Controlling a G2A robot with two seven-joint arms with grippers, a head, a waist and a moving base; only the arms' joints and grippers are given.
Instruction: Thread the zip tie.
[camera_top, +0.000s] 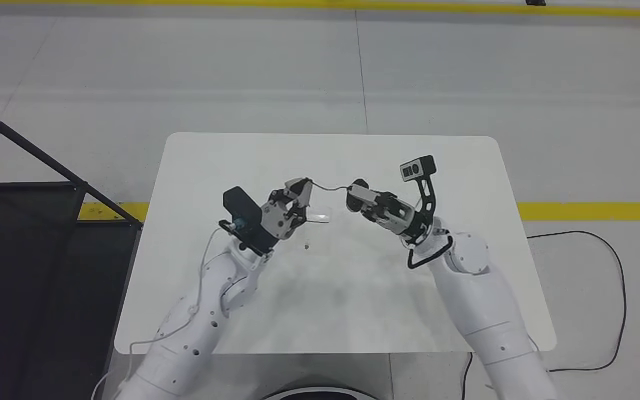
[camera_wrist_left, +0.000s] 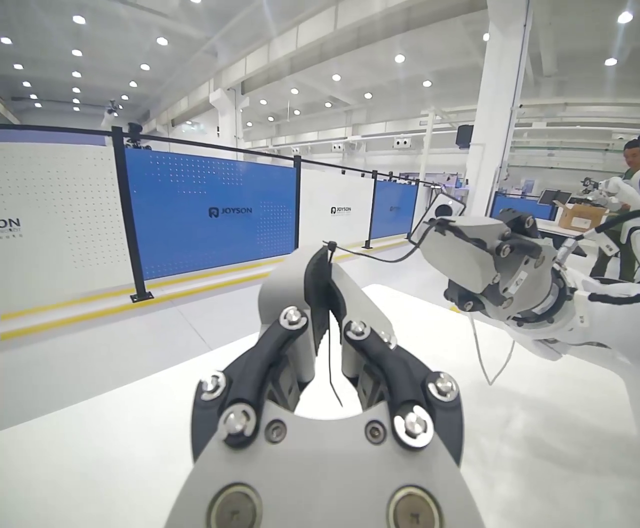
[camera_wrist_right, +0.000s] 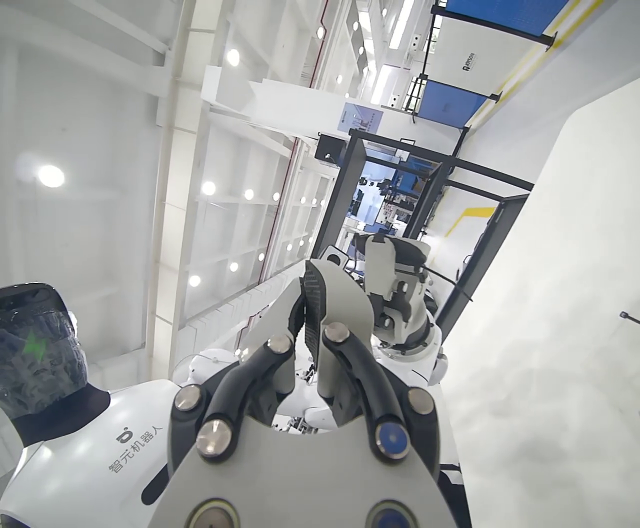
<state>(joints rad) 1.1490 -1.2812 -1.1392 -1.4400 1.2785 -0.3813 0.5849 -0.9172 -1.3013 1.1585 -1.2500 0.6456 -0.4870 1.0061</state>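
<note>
Mid-frame, left gripper and right gripper each pinch a zip tie end, probably lining tail with head.

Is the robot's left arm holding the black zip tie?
Yes, the left end effector is shut on the zip tie, its strap pinched between the pads.

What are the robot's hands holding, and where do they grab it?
One black zip tie: the left gripper pinches it near one end, and the right gripper pinches the other end.
</note>
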